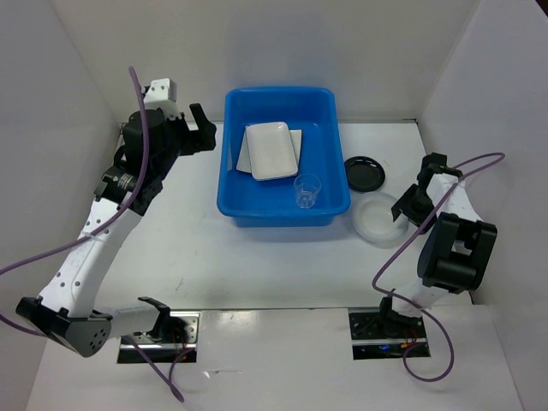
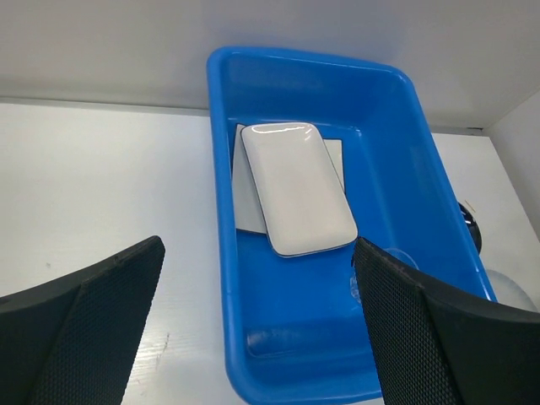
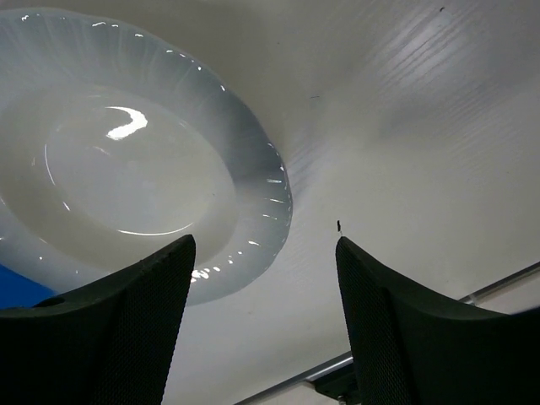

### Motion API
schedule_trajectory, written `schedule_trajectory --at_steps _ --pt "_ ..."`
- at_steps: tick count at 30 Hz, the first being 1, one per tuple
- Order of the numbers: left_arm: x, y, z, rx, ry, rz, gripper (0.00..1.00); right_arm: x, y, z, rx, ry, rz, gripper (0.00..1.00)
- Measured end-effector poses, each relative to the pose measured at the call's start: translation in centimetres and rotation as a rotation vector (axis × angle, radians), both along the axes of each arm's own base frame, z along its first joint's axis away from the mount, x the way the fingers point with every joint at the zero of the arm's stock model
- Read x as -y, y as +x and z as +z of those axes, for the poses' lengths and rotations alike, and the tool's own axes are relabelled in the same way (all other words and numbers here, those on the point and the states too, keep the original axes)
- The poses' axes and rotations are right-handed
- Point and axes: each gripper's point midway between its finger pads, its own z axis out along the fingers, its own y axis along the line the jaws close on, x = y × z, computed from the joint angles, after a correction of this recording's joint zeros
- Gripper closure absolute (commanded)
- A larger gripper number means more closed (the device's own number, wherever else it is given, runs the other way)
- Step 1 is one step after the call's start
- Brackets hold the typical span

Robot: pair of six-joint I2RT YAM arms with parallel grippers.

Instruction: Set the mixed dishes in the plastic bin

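Approach to translucent round dish [image 1: 381,220], at four o'clock off plastic bin [image 1: 282,214], with right gripper [image 3: 263,253] spread wide, empty, near its rim. Next, probably: straddle rim, pinch, lift. Same empty gape on left gripper [image 2: 259,253], at bin's nine.

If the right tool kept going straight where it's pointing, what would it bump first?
Probably the rim of the translucent round dish, or the table right beside it. The open right tool aims at that edge; depth is unclear.

Looks like a robotics lab booth: plain white panels [image 1: 360,43] wall the white worktop's [image 1: 257,265] far and side edges, purple cables [image 1: 133,90] trailing loose.
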Motion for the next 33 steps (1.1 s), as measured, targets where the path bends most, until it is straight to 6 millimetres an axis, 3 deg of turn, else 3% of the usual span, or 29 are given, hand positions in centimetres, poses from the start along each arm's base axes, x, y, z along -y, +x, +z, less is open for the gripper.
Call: schedule_trajectory --at_steps 15,25,33 --pt "-1.3 -0.5 0.6 0.032 0.044 0.038 0.00 -0.7 0.2 -4.0 -0.108 0.085 0.048 0.28" --pt "-1.3 -0.5 0.4 0.031 0.049 0.039 0.00 1.1 0.5 -4.7 -0.032 0.138 -0.021 0.39" --pt "-1.6 -0.4 0.5 0.034 0.054 0.054 0.00 1.0 1.0 -5.0 0.044 0.211 -0.024 0.52"
